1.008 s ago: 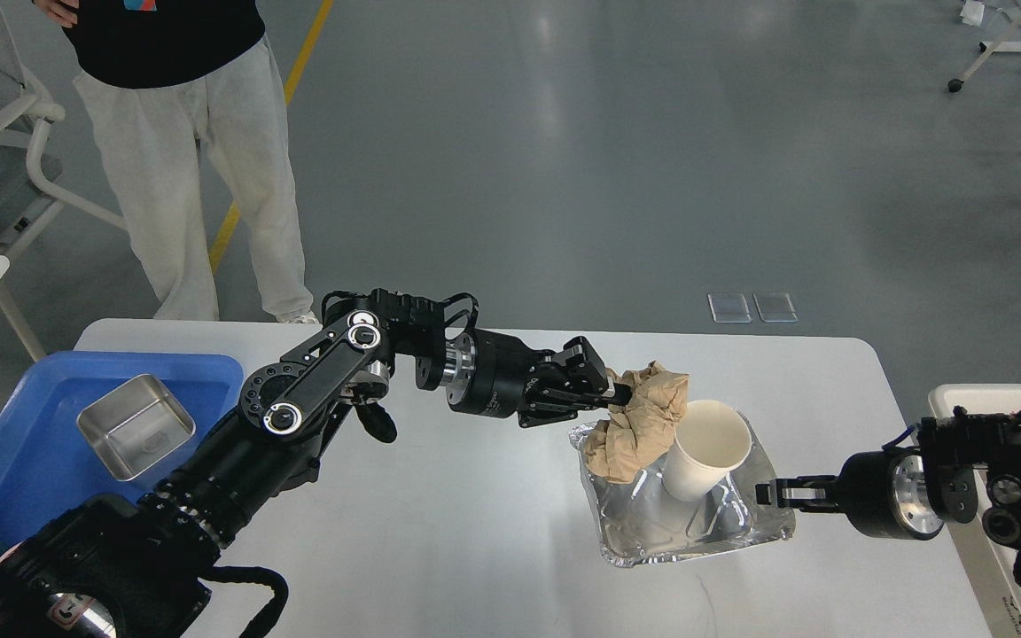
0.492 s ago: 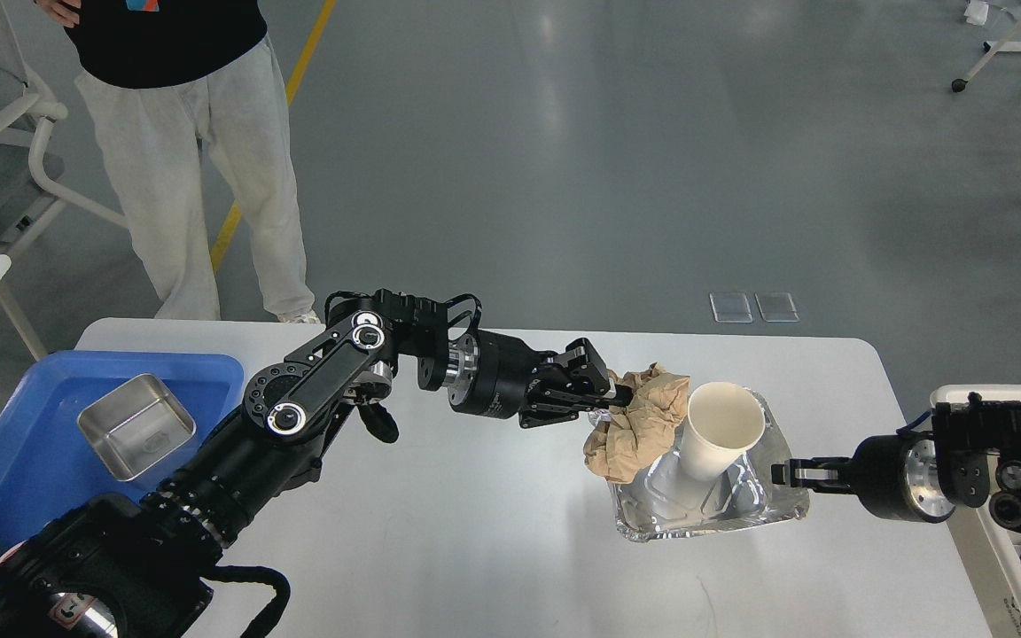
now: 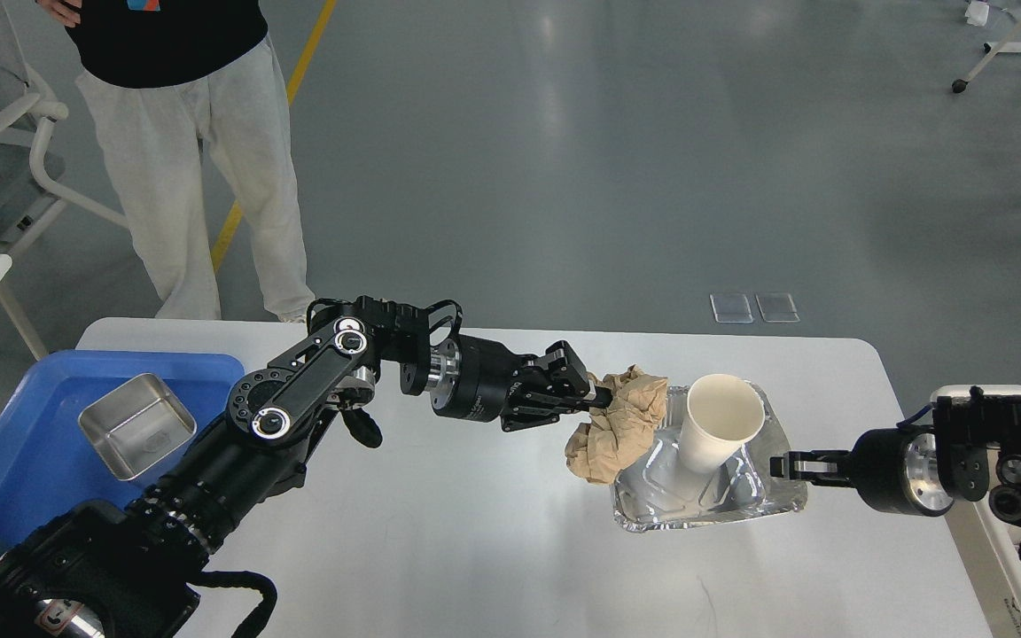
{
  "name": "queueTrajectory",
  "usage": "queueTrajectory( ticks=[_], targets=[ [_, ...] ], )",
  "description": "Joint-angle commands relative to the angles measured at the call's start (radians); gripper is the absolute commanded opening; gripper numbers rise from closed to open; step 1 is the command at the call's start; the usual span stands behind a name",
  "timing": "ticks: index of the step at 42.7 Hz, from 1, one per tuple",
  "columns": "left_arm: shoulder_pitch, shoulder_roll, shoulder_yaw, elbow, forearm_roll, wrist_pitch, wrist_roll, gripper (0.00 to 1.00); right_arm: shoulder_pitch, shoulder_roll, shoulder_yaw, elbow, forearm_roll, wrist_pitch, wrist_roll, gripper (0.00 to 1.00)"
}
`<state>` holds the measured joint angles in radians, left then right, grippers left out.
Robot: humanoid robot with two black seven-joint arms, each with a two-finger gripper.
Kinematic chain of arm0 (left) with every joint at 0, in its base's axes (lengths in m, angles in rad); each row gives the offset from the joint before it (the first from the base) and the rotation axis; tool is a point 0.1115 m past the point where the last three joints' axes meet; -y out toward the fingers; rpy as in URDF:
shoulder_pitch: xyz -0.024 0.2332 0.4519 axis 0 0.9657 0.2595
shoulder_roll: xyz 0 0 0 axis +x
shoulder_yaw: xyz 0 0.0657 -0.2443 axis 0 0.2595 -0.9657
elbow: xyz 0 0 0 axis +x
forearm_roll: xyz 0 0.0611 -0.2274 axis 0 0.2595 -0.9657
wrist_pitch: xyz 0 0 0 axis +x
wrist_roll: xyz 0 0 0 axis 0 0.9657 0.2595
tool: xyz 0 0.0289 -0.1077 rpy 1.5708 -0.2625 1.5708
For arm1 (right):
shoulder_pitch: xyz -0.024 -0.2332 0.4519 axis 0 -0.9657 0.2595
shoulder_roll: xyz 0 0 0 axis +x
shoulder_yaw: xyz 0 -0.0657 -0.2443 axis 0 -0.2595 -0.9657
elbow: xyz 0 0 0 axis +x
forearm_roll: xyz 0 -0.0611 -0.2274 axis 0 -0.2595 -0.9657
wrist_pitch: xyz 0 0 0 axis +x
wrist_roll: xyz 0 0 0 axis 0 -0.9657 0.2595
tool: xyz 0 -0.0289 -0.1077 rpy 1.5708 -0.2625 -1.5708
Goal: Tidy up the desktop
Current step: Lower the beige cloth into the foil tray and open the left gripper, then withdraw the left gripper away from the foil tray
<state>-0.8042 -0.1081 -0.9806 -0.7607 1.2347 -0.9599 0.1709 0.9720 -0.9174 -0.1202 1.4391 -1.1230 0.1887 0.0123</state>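
So my left gripper (image 3: 597,400) is pinched tight on the crumpled brown paper (image 3: 612,425), which hangs off the 9 o'clock edge of the foil tray (image 3: 745,509). Right gripper (image 3: 783,464) is clamped on the tray's 3 o'clock rim, fingers pretty much together. Paper cup (image 3: 721,430) stands tilted inside the tray. All of it sits right of centre on the desktop (image 3: 475,532). My plan: put the paper into the tray beside the cup and let go, holding the tray steady so the cup doesn't tip
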Motion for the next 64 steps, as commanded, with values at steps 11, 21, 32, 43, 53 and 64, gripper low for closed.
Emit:
queueTrajectory(
  ticks=[11,21,32,43,53,64],
  targets=[
    [0.002,-0.024,-0.001,0.021,-0.009,0.0,0.005,0.31,0.001,0.0,0.002,0.004,0.0,0.002,0.002,0.0],
    [0.003,-0.022,0.0,0.021,-0.012,0.0,0.005,0.8,-0.001,0.0,0.002,0.004,0.0,0.002,0.002,0.0],
    [-0.004,-0.016,-0.003,0.021,-0.063,0.0,0.005,0.94,-0.001,0.0,0.002,0.006,0.002,0.002,0.003,0.0],
    [-0.013,0.004,-0.023,0.021,-0.11,0.0,0.005,0.96,0.002,0.0,0.002,0.006,0.039,0.014,0.009,0.0],
    [-0.012,0.013,-0.024,0.02,-0.112,0.0,0.005,0.96,0.005,-0.001,0.001,0.006,0.039,0.015,0.012,0.0],
    [-0.013,0.108,-0.067,0.02,-0.185,0.0,0.005,0.97,0.001,-0.012,-0.002,-0.002,0.052,0.017,0.012,0.0]
  ],
)
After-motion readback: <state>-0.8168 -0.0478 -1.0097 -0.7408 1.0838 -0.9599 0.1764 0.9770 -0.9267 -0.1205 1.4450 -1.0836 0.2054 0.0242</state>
